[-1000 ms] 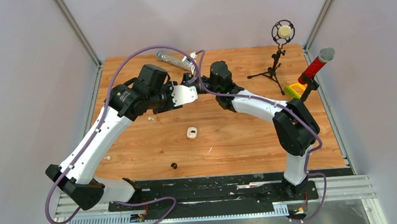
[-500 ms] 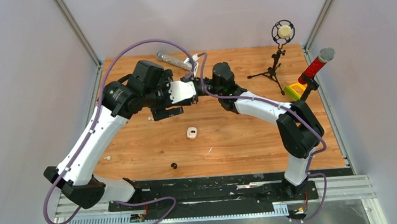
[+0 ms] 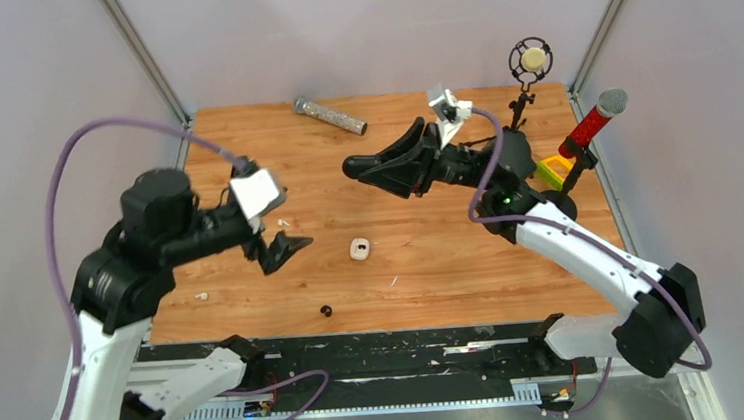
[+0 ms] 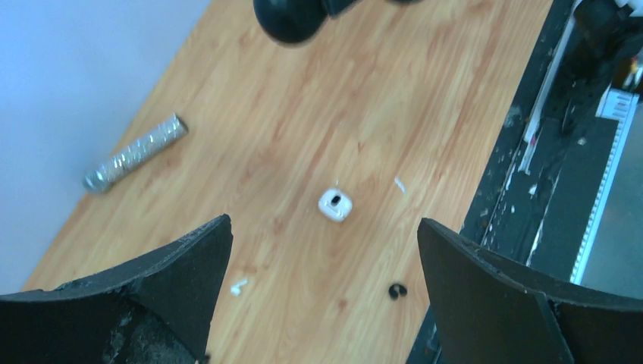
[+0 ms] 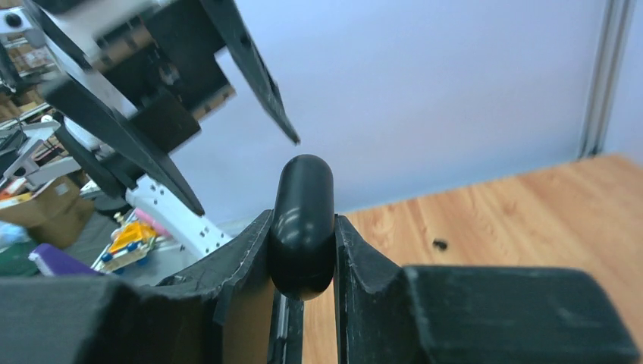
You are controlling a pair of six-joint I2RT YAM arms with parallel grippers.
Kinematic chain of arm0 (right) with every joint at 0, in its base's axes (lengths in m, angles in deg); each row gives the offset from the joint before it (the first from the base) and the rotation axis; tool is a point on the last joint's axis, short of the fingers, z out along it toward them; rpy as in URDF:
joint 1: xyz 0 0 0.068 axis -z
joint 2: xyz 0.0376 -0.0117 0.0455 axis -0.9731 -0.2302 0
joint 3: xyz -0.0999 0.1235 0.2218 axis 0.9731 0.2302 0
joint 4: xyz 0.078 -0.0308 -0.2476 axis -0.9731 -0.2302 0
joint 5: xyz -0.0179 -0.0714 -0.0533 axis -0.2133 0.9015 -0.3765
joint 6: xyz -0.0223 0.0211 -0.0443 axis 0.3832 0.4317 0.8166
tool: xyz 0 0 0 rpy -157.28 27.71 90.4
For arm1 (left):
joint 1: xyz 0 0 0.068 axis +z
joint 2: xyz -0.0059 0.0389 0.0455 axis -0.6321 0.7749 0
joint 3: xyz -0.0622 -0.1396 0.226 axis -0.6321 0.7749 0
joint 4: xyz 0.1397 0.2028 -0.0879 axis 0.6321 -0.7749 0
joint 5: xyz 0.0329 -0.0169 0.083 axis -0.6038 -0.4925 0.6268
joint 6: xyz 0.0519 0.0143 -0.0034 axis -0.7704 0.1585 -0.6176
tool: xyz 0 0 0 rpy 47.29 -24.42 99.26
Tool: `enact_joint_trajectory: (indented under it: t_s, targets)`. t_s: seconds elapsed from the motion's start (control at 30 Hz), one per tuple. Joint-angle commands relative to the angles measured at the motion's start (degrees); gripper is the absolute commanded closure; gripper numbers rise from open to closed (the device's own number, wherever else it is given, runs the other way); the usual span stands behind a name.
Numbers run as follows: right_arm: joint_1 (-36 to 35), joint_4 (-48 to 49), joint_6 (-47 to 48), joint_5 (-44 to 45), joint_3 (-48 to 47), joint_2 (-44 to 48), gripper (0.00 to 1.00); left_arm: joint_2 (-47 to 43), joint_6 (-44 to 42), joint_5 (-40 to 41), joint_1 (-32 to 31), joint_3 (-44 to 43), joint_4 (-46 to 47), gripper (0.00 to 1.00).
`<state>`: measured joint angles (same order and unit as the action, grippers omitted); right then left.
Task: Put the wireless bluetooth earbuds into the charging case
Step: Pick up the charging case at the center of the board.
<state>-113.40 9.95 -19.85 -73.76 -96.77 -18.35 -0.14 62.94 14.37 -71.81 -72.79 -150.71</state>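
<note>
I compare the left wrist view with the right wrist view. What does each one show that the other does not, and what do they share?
Only the left wrist view shows the silver glittery cylinder and the small white rounded piece with a dark centre, both lying on the wooden table. Only the right wrist view shows the right end effector clamped on the black capsule-shaped object. Both show that object's rounded tip, the tiny black roundish piece and the table.

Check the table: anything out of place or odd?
Silver glitter microphone lies flat at the far edge, unlike the red microphone and the shock-mounted microphone on stands. Two white earbuds and a thin white scrap lie on the table.
</note>
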Motion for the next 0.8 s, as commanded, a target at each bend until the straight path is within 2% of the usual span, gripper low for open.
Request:
enact_joint_trajectory:
  t_s: [0.0,0.03,0.1,0.2,0.37,0.53,0.67,0.77]
  targets:
    - [-2.1,6.6,5.3,6.5,3.2,6.6,1.00,-14.0,9.1,-8.5,0.0,15.0,21.6,0.01]
    - [-3.2,7.6,6.4,7.5,4.1,7.7,1.00,-17.4,10.6,-8.7,0.0,19.5,28.9,0.01]
    - [-5.6,9.5,8.9,9.3,5.9,9.5,1.00,-18.5,15.1,-11.6,0.0,22.3,33.9,0.02]
    - [-8.7,10.1,13.4,10.0,6.6,10.5,1.00,-17.1,18.7,-16.7,0.1,22.9,35.2,0.05]
    - [-10.1,8.9,14.9,8.2,5.5,10.4,1.00,-16.2,21.2,-21.4,0.0,24.7,38.3,0.12]
    - [-10.9,10.1,15.3,6.8,5.1,9.7,1.00,-16.1,23.7,-22.8,0.1,25.5,42.5,0.25]
    - [-11.7,9.8,16.5,5.1,4.5,9.2,1.00,-15.9,25.4,-24.4,0.1,26.1,44.8,0.28]
    - [-12.7,9.5,18.1,4.0,4.4,9.4,1.00,-15.8,26.9,-23.4,0.1,26.3,45.7,0.37]
